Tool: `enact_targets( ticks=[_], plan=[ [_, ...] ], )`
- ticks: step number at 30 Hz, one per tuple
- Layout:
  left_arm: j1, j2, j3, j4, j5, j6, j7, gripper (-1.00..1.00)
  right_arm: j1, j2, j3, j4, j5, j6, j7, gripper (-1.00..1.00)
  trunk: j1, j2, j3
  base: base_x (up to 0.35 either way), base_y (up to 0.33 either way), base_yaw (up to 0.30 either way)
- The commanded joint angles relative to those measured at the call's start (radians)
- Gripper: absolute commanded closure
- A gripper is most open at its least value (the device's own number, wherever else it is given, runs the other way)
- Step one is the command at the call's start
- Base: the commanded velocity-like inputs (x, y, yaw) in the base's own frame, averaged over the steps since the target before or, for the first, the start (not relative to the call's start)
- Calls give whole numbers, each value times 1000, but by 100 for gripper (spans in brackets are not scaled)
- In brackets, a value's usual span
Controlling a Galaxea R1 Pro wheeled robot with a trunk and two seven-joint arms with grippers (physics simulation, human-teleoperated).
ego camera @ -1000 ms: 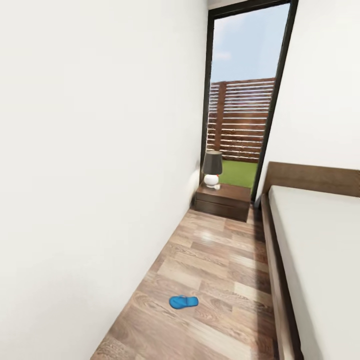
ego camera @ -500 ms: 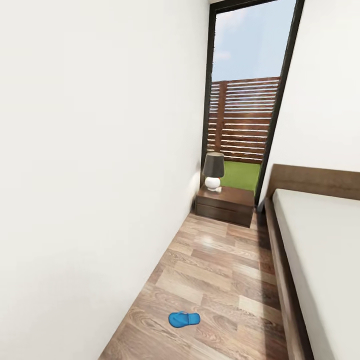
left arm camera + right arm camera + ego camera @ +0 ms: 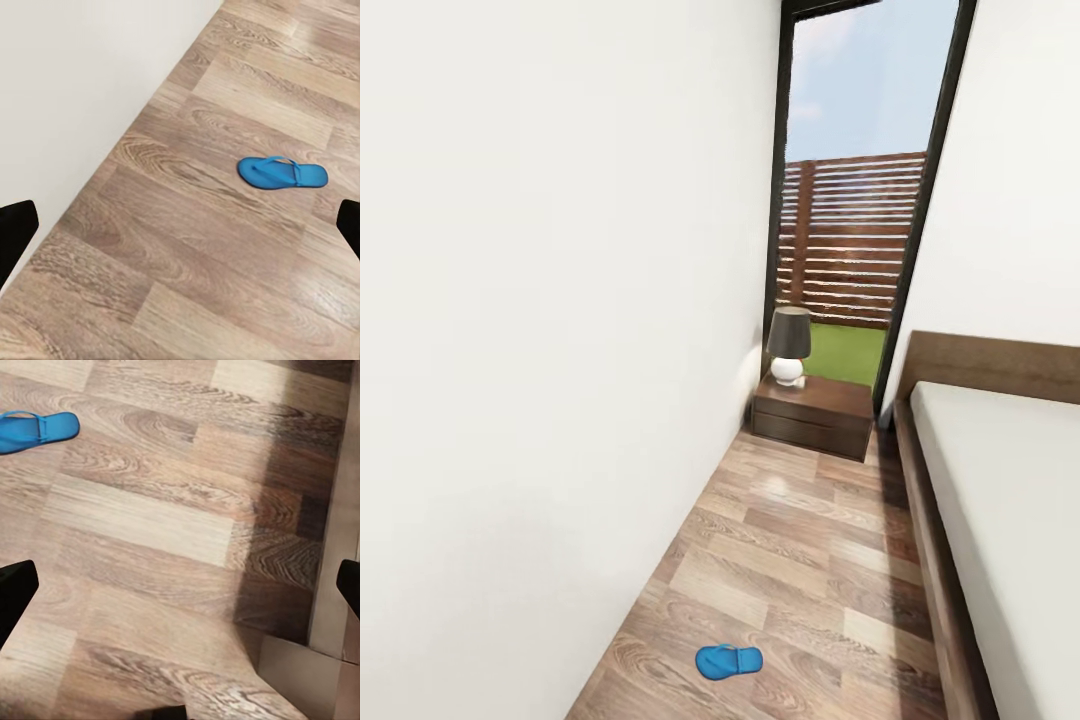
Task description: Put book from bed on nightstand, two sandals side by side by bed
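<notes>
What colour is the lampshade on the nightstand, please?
Dark grey-brown, above a white round base; the lamp on the nightstand shows best in the head view.

**A lamp, a fence and a strip of lawn**

We see a small table lamp point(image 3: 788, 345) at the far end of the narrow passage, with a dark grey shade over a round white base. It stands upright near the corner where the plain white wall point(image 3: 560, 330) on the left meets the glass. Through the glass we look out on a fence point(image 3: 848, 238) of horizontal reddish-brown slats, with light showing between them. Below the fence lies a patch of bright green lawn point(image 3: 847, 350). Above it we see pale blue sky point(image 3: 860, 80) with a faint wisp of cloud. A second white wall point(image 3: 1010, 200) rises on the right.
</notes>
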Motion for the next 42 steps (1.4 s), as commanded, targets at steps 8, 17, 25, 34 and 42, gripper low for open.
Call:
enact_targets(
  ticks=[8, 17, 25, 34, 42],
  plan=[
    [-1, 0, 1, 0, 8, -3, -1, -100, -1, 0, 1, 1, -4, -3, -1, -100, 0, -1, -1, 5, 0, 0],
    [-1, 0, 1, 0, 8, -3, -1, -100, -1, 0, 0, 1, -5, -3, -1, -100, 0, -1, -1, 0, 0, 0],
    [-1, 0, 1, 0, 8, -3, -1, -100, -1, -1, -1, 1, -7, -3, 2, -100, 0, -1, -1, 0, 0, 0],
    [-1, 0, 0, 0, 8, -3, -1, -100, -1, 0, -1, 1, -6, -3, 2, -100, 0, -1, -1, 0, 0, 0],
    [-1, 0, 1, 0, 9, -3, -1, -100, -1, 0, -1, 1, -6, -3, 2, -100, 0, -1, -1, 0, 0, 0]
  ],
)
